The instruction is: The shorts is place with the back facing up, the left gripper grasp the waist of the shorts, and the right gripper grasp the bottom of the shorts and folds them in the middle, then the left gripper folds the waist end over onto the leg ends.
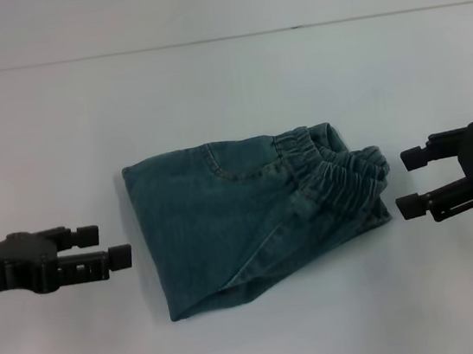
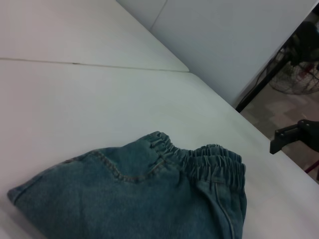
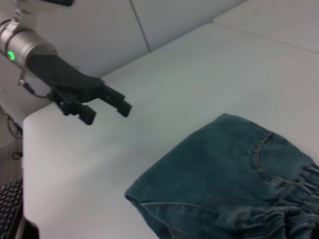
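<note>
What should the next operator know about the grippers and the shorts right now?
Left gripper: open, empty, beside the shorts' folded edge, not touching.
Right gripper: open, empty, just off the elastic waist end.
Shorts lie on the white table, loosely spread and skewed, waistband on the robot's right.
Done: probably the fold in the middle.
Left: probably folding the waist end over, then retracting both arms; check neatness.

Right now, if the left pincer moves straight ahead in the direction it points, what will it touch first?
Probably the denim shorts: the open left pincer points at their folded edge, with bare table between. Its height above the table is unclear, so it may pass over.
</note>
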